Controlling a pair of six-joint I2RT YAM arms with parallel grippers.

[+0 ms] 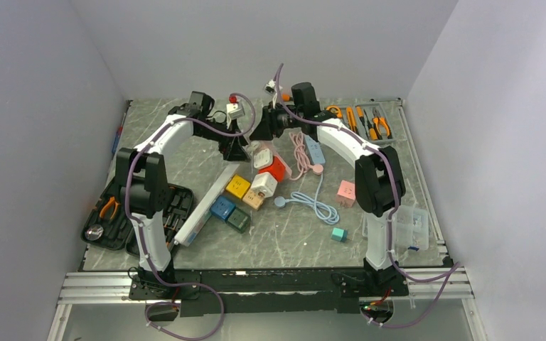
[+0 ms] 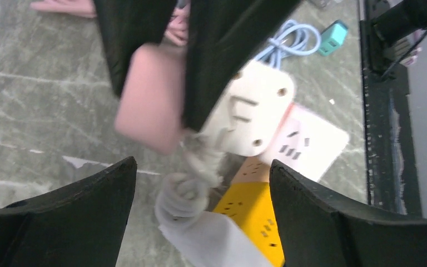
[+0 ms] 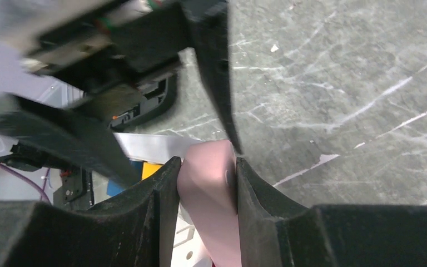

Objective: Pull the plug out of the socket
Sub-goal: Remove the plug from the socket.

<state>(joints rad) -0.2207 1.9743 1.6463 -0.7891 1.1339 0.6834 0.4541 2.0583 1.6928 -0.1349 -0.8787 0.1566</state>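
The pink power strip is clamped between the jaws of the right pincer (image 3: 205, 167), whose dark fingers are pressed flat against its two broad sides. It is held over the desk (image 2: 33, 111), in the middle of the far half, where the two arms meet.

The left pincer (image 2: 200, 172) is seen with its jaws spread wide and nothing between them. It is placed just below the strip and turned toward it, but the strip is beyond the jaw tips without being touched.

A white socket block (image 2: 256, 111) is seen against the strip's lower right corner. A bundled white cord (image 2: 186, 194) lies below the block, and a yellow socket (image 2: 250, 217) lower down. Whether the white block's pins are seated in the strip cannot be told, as the joint is hidden by a right finger and blurred.

The strip's long axis is aligned with the right fingers, and the block is set off to one side of it. The right arm is judged the nearer, since the strip is gripped by it. If the two are joined, the block would probably have to be caught by the left pincer and the parts drawn apart across that seam.
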